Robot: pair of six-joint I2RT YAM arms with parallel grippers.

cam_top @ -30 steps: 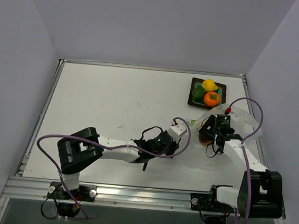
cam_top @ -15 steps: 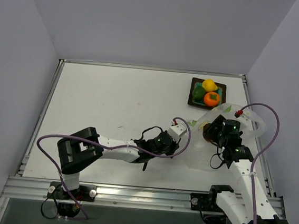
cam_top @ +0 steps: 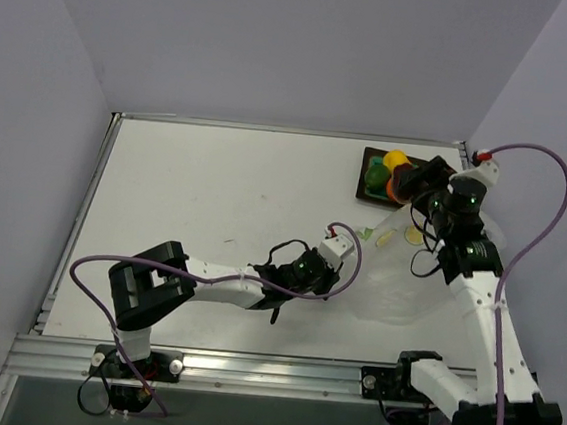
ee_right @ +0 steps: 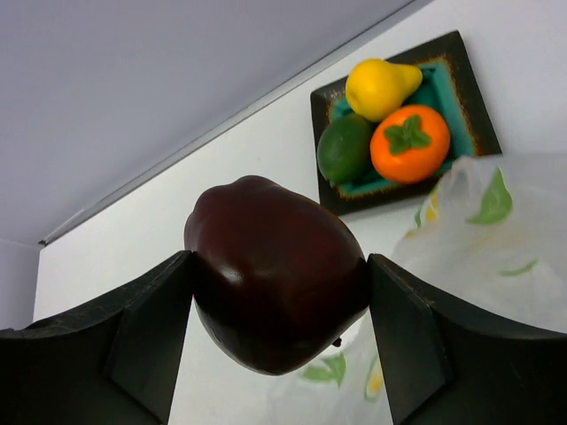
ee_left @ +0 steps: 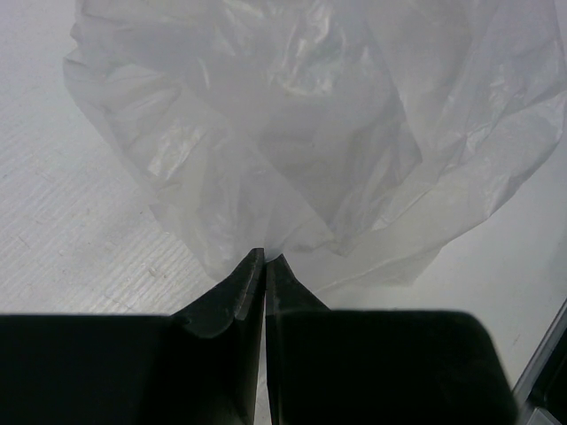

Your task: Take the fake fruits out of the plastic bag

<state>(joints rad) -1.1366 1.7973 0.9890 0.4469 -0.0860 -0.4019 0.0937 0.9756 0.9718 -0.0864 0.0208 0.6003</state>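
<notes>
Over by the tray (ee_right: 443,53), the right fingers (ee_right: 151,328), clamped on the dark red fruit (ee_right: 275,283), have carried this last one out of the plastic bag (ee_left: 337,133), its edge pinched between the closed left fingers (ee_left: 226,301).

Left arm (cam_top: 219,275) lies low, stretched out to the right, its left tool (ee_left: 265,258) pinched tight with the fingers together on an edge of the plastic bag (ee_left: 372,133). Right arm (cam_top: 486,302) stands tall and reaches toward the far right. Its right tool (ee_right: 279,297) has its fingers spread wide, clamping the dark red fruit (ee_right: 266,257) by its sides.
</notes>
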